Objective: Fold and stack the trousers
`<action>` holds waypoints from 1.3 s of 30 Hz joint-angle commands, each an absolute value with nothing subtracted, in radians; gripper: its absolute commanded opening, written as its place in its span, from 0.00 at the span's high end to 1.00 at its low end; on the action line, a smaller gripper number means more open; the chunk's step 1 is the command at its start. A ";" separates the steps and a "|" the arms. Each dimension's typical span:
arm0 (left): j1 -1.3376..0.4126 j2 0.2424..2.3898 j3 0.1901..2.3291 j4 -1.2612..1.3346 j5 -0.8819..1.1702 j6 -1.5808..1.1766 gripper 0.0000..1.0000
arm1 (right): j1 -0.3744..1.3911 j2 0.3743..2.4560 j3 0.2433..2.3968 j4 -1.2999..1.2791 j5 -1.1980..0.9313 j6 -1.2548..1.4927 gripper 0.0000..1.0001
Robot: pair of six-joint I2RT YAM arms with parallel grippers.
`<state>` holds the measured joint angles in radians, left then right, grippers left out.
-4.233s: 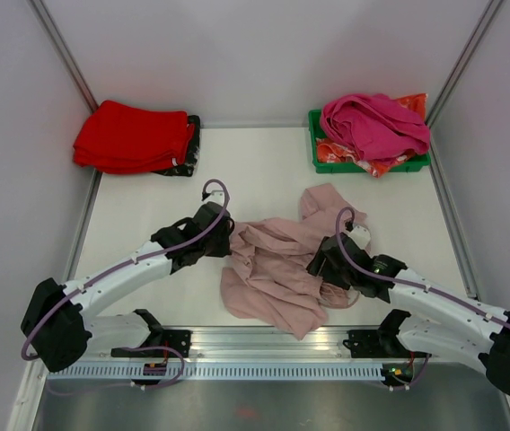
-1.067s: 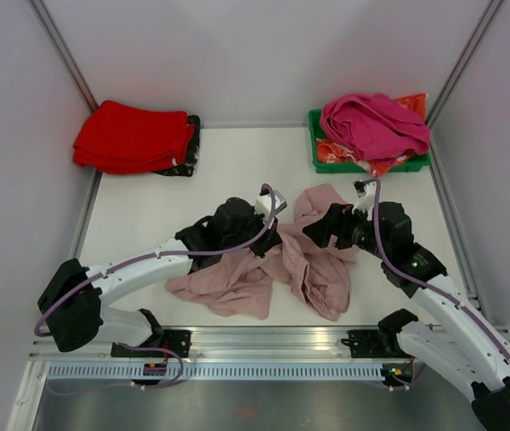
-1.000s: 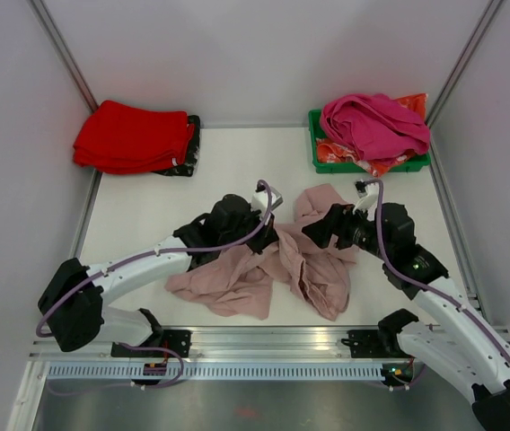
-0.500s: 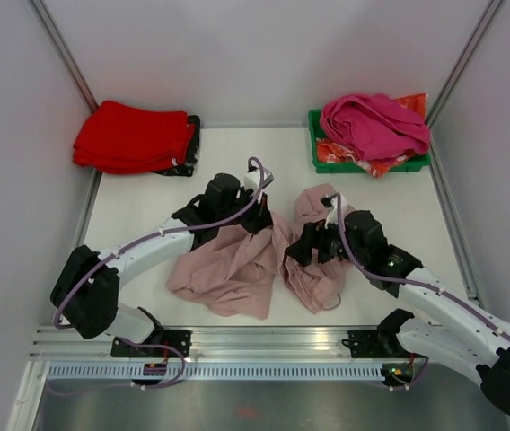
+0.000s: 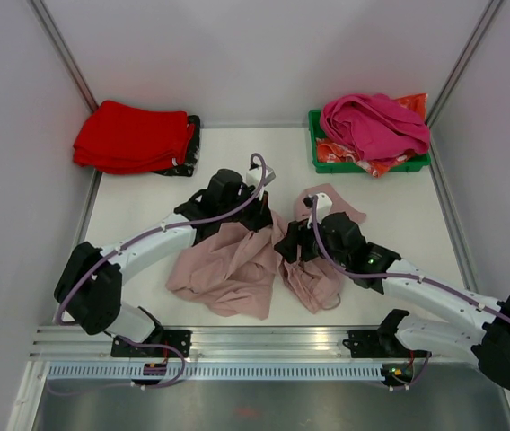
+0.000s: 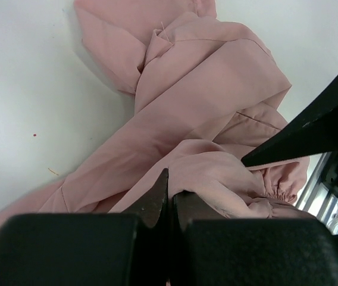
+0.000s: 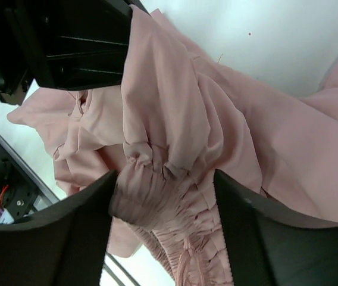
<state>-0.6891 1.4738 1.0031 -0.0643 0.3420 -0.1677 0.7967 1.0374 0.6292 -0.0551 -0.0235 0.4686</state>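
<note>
White table (image 5: 147, 197), grey walls (image 5: 264, 54); L gripper (image 6: 169, 189) clamps trousers (image 5: 228, 269), R gripper (image 7: 164, 179) spread round waistband (image 7: 157, 205).

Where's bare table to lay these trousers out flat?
Widest bare table lies at the back, between the red stack and the green bin. A smaller patch sits right of the trousers, on the near side of the bin. Crowded: centre front, where the left gripper and right gripper meet on the trousers.
</note>
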 commanded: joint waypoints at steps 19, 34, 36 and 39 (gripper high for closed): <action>-0.698 1.034 1.002 -0.433 0.530 -0.109 0.98 | 0.830 0.862 0.712 -0.466 -0.166 0.550 0.71; -0.910 0.884 0.897 -0.538 0.398 -0.111 0.00 | 0.539 1.070 0.858 -0.747 0.271 0.818 0.03; -0.908 0.891 0.925 -0.519 0.288 -0.089 0.00 | 0.517 1.095 0.841 -0.704 0.276 0.825 0.03; -0.897 1.009 1.008 -0.459 0.025 -0.100 0.00 | 0.487 1.074 0.848 -0.718 0.369 0.830 0.03</action>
